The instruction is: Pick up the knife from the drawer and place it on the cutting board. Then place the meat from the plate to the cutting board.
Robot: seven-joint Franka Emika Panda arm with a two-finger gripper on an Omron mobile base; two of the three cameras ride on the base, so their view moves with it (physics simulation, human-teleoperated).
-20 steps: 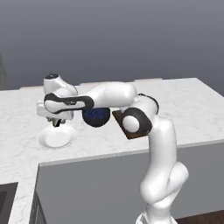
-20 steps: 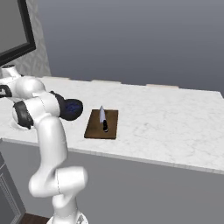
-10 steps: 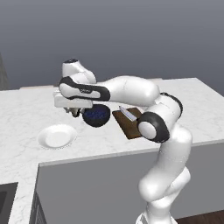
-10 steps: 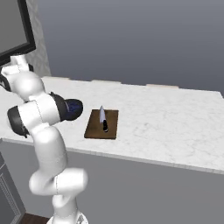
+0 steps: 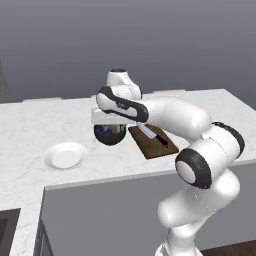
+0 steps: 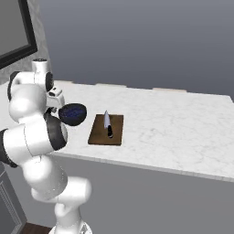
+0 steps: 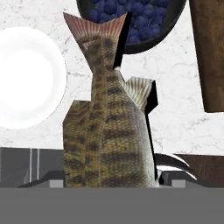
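My gripper (image 7: 111, 181) is shut on the meat (image 7: 107, 131), a brown scaly fish-shaped piece that lies level between the fingers. In the left base view the gripper (image 5: 106, 124) hovers just above the dark blue bowl (image 5: 111, 135), between the plate and the board. The round white plate (image 5: 65, 156) lies bare to its left. To the right sits the dark brown cutting board (image 5: 159, 147) with the knife (image 5: 149, 132) lying along it, black handle towards the counter's front edge. From the right side I see the cutting board (image 6: 98, 135) and the knife (image 6: 108, 124). The drawer is out of view.
The bowl (image 7: 131, 17) holds blueberries and sits right under the fish's tail. The white marble counter (image 6: 173, 119) stretches wide to the right of the board. The counter's front edge (image 5: 100, 179) runs close below the plate (image 7: 26, 78) and the board (image 7: 214, 52).
The arm has swung right from the plate to above the bowl, carrying the meat off the plate. The plate now lies bare.
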